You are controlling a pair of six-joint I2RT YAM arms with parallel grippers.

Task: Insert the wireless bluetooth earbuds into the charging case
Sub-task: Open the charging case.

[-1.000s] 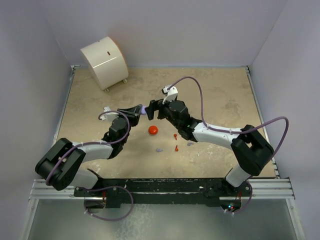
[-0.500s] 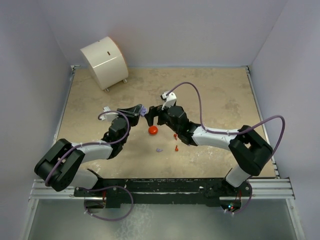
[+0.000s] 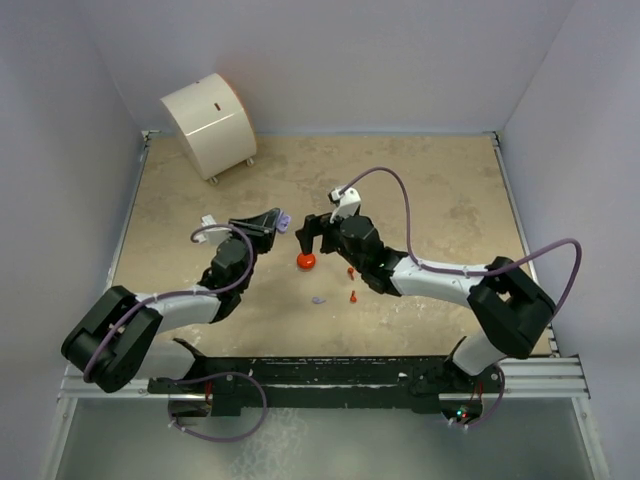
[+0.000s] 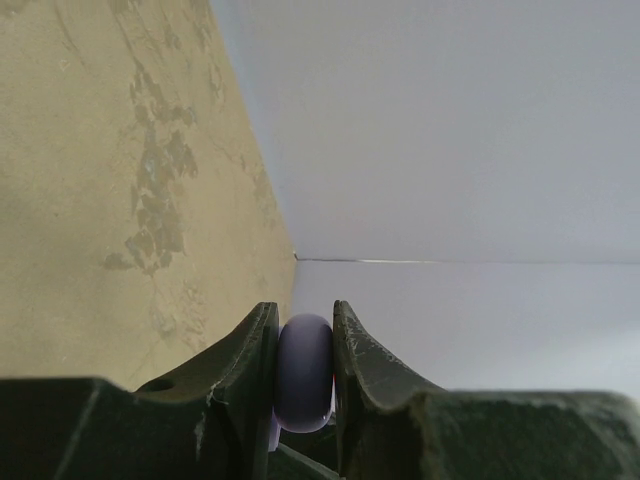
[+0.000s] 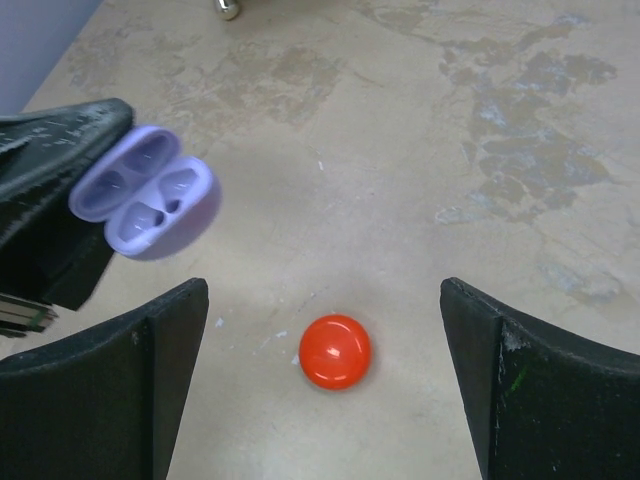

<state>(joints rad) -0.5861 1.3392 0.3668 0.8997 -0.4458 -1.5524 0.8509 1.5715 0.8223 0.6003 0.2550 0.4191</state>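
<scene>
My left gripper [image 3: 277, 221] is shut on the lilac charging case [image 3: 284, 219], held off the table. It sits edge-on between the jaws in the left wrist view [image 4: 304, 372]. In the right wrist view the lilac case [image 5: 145, 192] is open and its sockets are empty. My right gripper [image 3: 311, 243] is open and empty, and hovers over the closed red-orange case [image 3: 306, 261], which lies between the jaws [image 5: 335, 351]. Two red-orange earbuds [image 3: 350, 271] [image 3: 354, 296] and one lilac earbud [image 3: 318, 299] lie on the table. The other lilac earbud is hidden.
A large white cylinder [image 3: 208, 125] stands at the back left of the table; one of its metal feet [image 5: 228, 8] shows in the right wrist view. Grey walls enclose the table on three sides.
My right gripper has drawn back from the lilac case and come down toward the red-orange case, jaws open. My left gripper still holds the lilac case and has barely moved.
</scene>
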